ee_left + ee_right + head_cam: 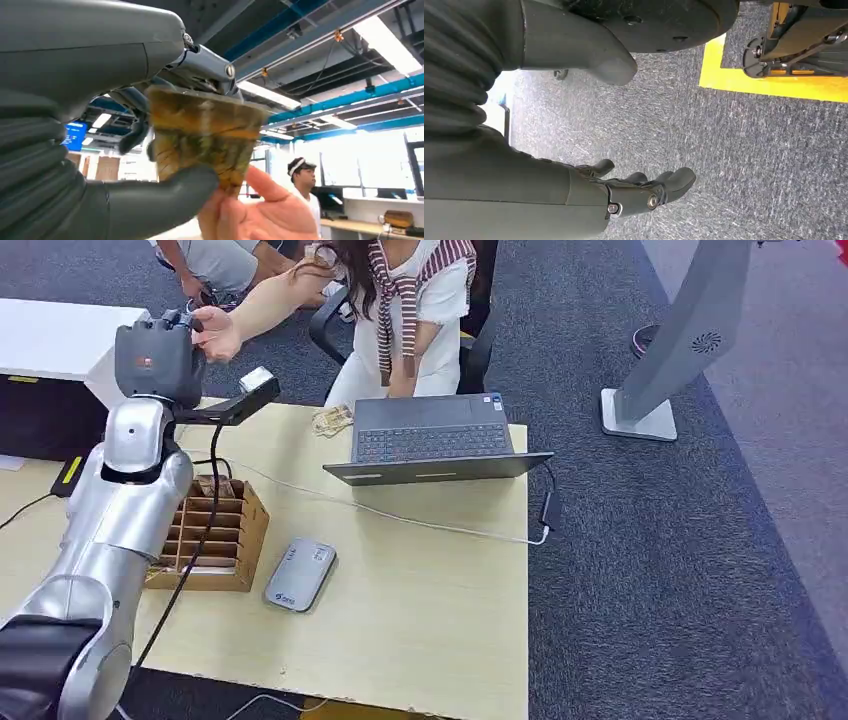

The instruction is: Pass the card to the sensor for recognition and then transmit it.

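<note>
My left hand [160,358] is raised high above the table's far left corner and holds a yellowish patterned card [202,135] between thumb and fingers. A person's hand [218,335] reaches from behind the table and touches my hand; the left wrist view shows that person's fingers [250,210] pinching the card's free end. The grey card sensor [300,574] lies flat on the table, well below and to the right of my hand. My right hand [644,192] hangs over the grey carpet, fingers loosely apart and holding nothing.
A wooden divided box [215,535] stands by my left forearm. An open laptop [432,440] sits at the table's far edge, with a seated person [410,310] behind it. Cables cross the table [420,620]. A grey stand [660,350] is at right.
</note>
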